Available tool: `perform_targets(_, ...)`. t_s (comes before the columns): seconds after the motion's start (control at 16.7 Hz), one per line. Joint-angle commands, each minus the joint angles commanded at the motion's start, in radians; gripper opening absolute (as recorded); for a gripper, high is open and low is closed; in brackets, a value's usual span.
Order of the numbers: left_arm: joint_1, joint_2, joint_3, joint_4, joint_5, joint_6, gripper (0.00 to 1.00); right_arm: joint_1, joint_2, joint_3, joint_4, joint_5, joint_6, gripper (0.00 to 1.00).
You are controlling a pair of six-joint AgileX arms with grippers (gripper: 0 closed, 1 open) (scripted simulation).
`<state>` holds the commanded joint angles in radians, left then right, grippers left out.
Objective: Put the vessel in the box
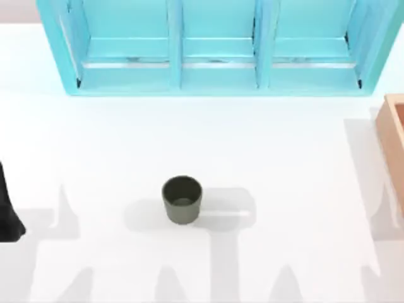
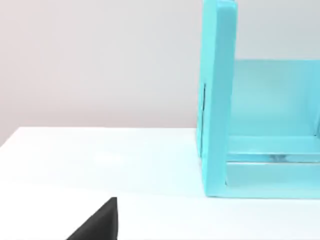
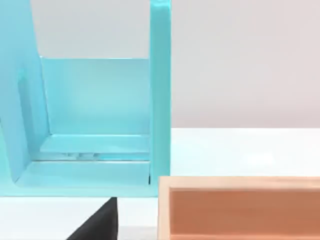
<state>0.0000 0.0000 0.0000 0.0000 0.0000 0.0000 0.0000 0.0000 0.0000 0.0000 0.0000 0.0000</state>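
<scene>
The vessel (image 1: 182, 199), a small dark olive-grey cup, stands upright near the middle of the white table, with nothing holding it. The box (image 1: 394, 136), tan-orange with thick walls, shows at the table's right edge, far to the right of the cup; the right wrist view looks at the inside of the box's far wall from close by. A dark part of my left arm (image 1: 7, 208) sits at the left edge, well away from the cup. A black piece of my left gripper (image 2: 97, 222) and of my right gripper (image 3: 97, 222) shows low in each wrist view.
A big turquoise shelf unit (image 1: 214, 47) with three compartments stands along the back of the table, also seen as the shelf unit (image 2: 260, 115) and shelf unit (image 3: 95, 115). White tabletop lies between the cup and the box.
</scene>
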Motion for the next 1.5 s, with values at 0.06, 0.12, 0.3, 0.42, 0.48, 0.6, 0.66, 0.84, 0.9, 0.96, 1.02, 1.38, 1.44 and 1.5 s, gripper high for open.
perform_targets(0.06,0.0,0.0,0.0,0.0,0.0,0.0,1.0,0.0,0.0,0.0,0.0,0.0,0.0,1.0)
perform_targets(0.12,0.0,0.0,0.0,0.0,0.0,0.0,1.0,0.0,0.0,0.0,0.0,0.0,0.0,1.0)
perform_targets(0.3,0.0,0.0,0.0,0.0,0.0,0.0,1.0,0.025,0.044,0.052,-0.029,-0.01,0.021,1.0)
perform_targets(0.42,0.0,0.0,0.0,0.0,0.0,0.0,1.0,0.063,0.119,0.134,-0.079,-0.023,0.054,1.0)
perform_targets(0.48,0.0,0.0,0.0,0.0,0.0,0.0,1.0,0.086,0.168,0.186,-0.112,-0.031,0.074,1.0)
perform_targets(0.6,0.0,0.0,0.0,0.0,0.0,0.0,1.0,0.142,0.292,0.309,-0.198,-0.048,0.125,1.0)
perform_targets(0.66,0.0,0.0,0.0,0.0,0.0,0.0,1.0,0.173,0.364,0.377,-0.248,-0.057,0.153,1.0)
perform_targets(0.84,0.0,0.0,0.0,0.0,0.0,0.0,1.0,0.278,0.623,0.598,-0.434,-0.083,0.246,1.0)
perform_targets(0.9,0.0,0.0,0.0,0.0,0.0,0.0,1.0,0.315,0.721,0.676,-0.504,-0.091,0.279,1.0)
perform_targets(0.96,0.0,0.0,0.0,0.0,0.0,0.0,1.0,0.352,0.826,0.755,-0.579,-0.099,0.313,1.0)
perform_targets(1.02,0.0,0.0,0.0,0.0,0.0,0.0,1.0,0.391,0.935,0.835,-0.658,-0.104,0.348,1.0)
perform_targets(1.38,0.0,0.0,0.0,0.0,0.0,0.0,1.0,0.61,1.622,1.342,-1.143,-0.108,0.56,1.0)
perform_targets(1.44,0.0,0.0,0.0,0.0,0.0,0.0,1.0,0.642,1.73,1.433,-1.217,-0.102,0.594,1.0)
perform_targets(1.5,0.0,0.0,0.0,0.0,0.0,0.0,1.0,0.672,1.834,1.526,-1.286,-0.095,0.627,1.0)
